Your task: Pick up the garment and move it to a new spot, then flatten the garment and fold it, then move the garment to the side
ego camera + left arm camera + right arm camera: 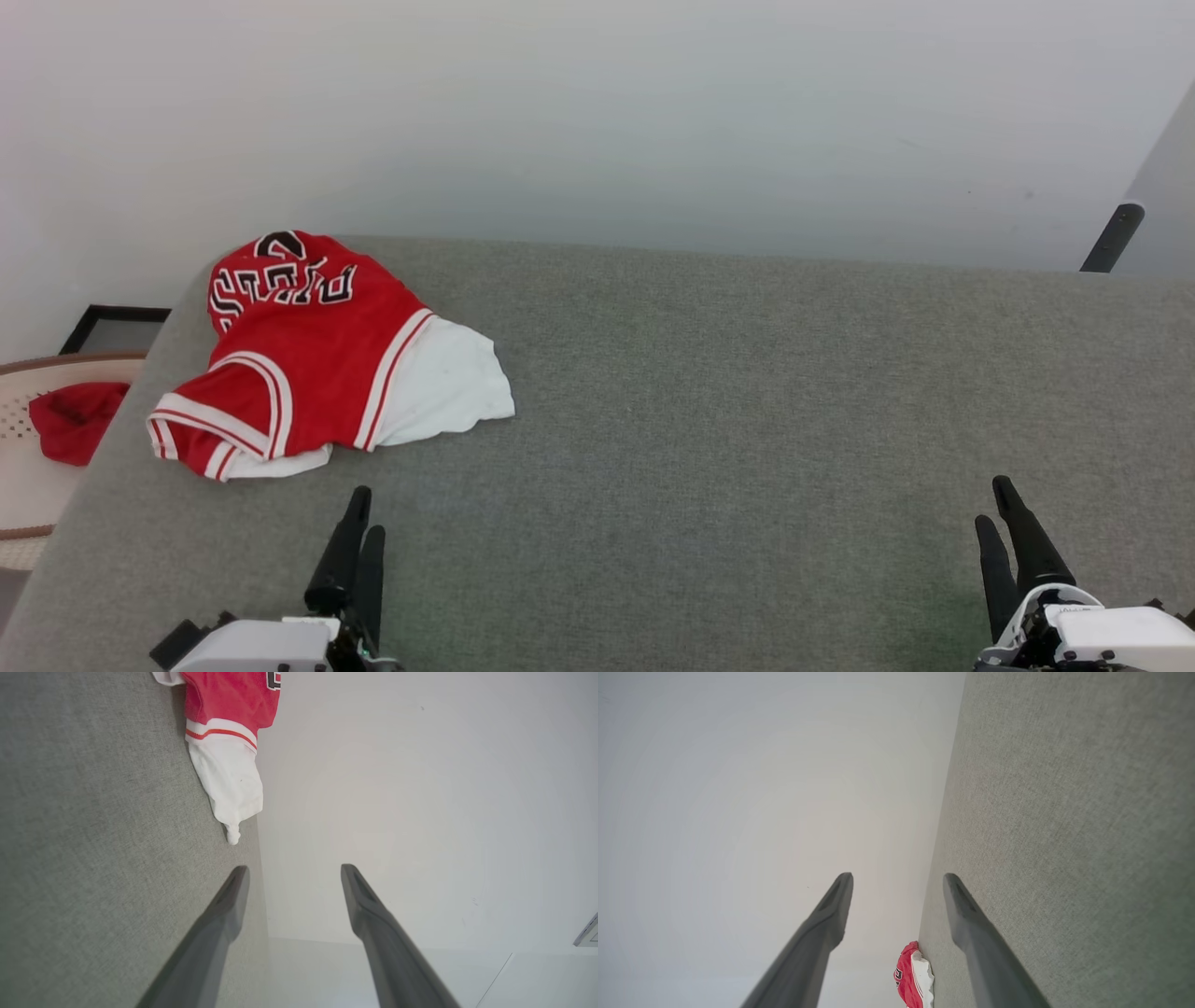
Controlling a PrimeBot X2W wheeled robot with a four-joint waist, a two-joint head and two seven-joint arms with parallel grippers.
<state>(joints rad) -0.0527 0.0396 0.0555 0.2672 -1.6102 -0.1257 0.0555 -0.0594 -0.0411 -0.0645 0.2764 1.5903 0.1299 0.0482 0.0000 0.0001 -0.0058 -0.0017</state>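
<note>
The garment (pixel 308 355), a red jersey with white lining, striped trim and black block letters, lies crumpled at the far left of the grey table (pixel 728 411). My left gripper (pixel 364 509) hovers open just in front of the garment, nothing between its fingers. In the left wrist view the garment (pixel 229 732) lies ahead of the open left gripper (pixel 294 870). My right gripper (pixel 997 504) is open and empty at the lower right, far from the garment. The right wrist view has the garment (pixel 913 975) far off, beyond the open right gripper (pixel 899 877).
A small plain red cloth (pixel 73 422) lies in a pale round basket off the table's left edge. A dark frame (pixel 112 327) leans by the white wall. A black bar (pixel 1111 238) stands at the far right. The table's middle and right are bare grey fabric.
</note>
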